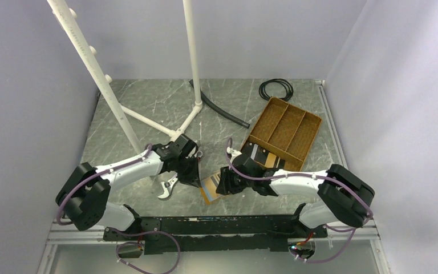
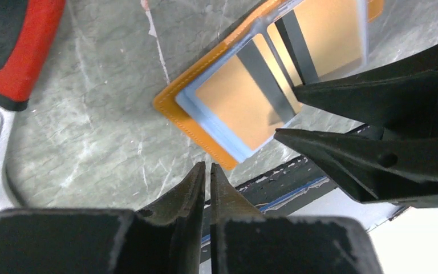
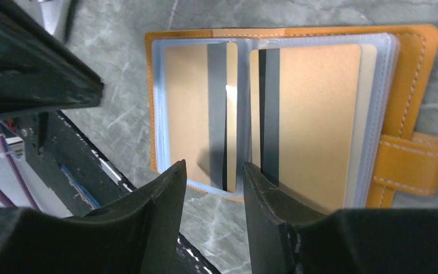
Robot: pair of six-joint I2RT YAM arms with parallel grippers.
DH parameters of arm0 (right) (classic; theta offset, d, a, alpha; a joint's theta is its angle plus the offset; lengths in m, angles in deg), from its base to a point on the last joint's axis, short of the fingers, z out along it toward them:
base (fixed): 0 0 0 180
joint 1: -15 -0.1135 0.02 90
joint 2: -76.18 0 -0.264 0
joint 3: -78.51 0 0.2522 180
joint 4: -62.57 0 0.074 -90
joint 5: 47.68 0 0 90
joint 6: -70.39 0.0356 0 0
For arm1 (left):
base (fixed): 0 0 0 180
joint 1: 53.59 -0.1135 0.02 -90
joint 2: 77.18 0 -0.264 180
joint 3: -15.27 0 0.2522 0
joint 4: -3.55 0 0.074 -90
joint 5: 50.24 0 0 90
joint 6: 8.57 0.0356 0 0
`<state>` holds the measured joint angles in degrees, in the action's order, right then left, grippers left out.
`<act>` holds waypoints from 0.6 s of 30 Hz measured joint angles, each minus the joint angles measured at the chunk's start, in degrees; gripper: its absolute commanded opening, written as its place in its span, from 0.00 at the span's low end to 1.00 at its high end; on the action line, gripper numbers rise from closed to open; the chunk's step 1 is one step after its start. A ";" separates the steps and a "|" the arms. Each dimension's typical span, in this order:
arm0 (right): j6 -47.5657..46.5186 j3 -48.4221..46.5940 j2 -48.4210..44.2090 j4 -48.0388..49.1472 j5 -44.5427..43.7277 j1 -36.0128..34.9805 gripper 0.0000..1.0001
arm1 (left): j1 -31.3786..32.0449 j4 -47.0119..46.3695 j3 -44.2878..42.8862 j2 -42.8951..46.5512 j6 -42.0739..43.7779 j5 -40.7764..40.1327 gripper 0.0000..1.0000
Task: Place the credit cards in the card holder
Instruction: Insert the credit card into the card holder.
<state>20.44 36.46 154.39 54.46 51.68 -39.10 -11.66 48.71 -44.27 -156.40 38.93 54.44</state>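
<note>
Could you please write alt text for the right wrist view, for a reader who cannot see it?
An open orange card holder lies on grey marbled table, its clear sleeves showing two tan cards with dark stripes. The right hand hovers over its near edge, empty, fingers apart.
</note>
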 measured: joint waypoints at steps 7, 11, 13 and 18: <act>0.52 -1.31 3.85 3.80 1.68 -0.42 0.43 | 2.08 -3.08 -0.07 -8.31 -0.42 0.92 0.04; -0.13 -1.33 3.78 3.89 1.38 -1.38 0.44 | 2.27 -4.07 -0.11 -11.04 -0.72 2.34 0.03; -1.57 -1.66 3.85 3.72 1.09 -2.43 0.44 | 2.27 -4.26 -0.22 -11.37 -0.85 2.73 0.03; -4.98 -4.85 5.05 -0.24 -2.73 -6.29 0.46 | 2.40 -3.48 -0.87 -11.58 -0.74 2.45 0.06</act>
<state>15.46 31.60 159.44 54.22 48.95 -45.40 -9.25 45.24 -45.15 -167.99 38.19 56.89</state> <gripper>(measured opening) 0.440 0.040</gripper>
